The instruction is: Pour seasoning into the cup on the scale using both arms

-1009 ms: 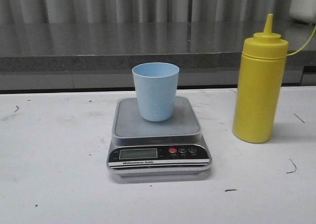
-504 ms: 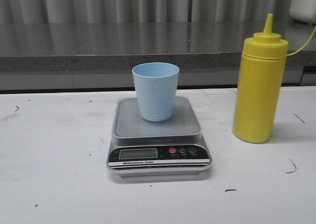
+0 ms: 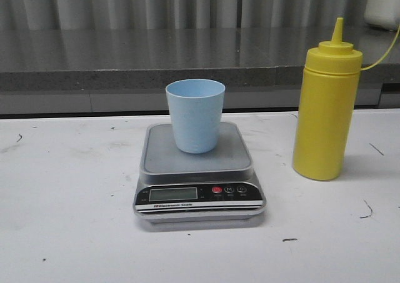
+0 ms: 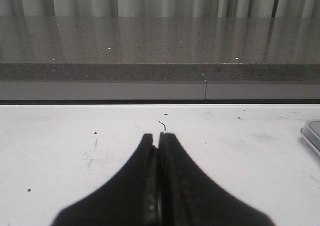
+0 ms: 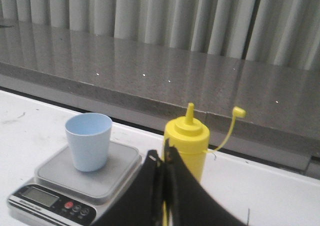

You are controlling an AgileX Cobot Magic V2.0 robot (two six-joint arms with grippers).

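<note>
- Front view shows the pale blue cup (image 3: 195, 115) standing upright on the grey platform of the silver digital scale (image 3: 199, 173), set toward the platform's back half.
- The scale sits on the white table (image 3: 69, 195), its black front panel with the LCD display (image 3: 173, 194) and a red button (image 3: 217, 190) facing the camera.
- To the right of the scale, apart from it, the yellow squeeze bottle (image 3: 327, 108) of seasoning stands upright on the table, taller than the cup, with its pointed nozzle up and a thin yellow tether (image 3: 382, 57) curving off toward the right edge.
- No arm or end effector appears in the front view.
- Left wrist view: the left end effector (image 4: 159, 134) has its two black fingers pressed together at the tips, holding nothing, above bare white table; a corner of the scale (image 4: 312, 134) shows at the edge.
- Right wrist view: the right end effector (image 5: 162, 156) also has its fingers closed together and grips nothing; its tips lie in front of the yellow bottle (image 5: 188, 145), and whether they touch it cannot be told.
- In that same view the cup (image 5: 89, 140) on the scale (image 5: 75, 186) sits beside the bottle.
- A grey stone ledge (image 3: 125, 61) and pale curtain (image 3: 156, 5) run behind the table.
</note>
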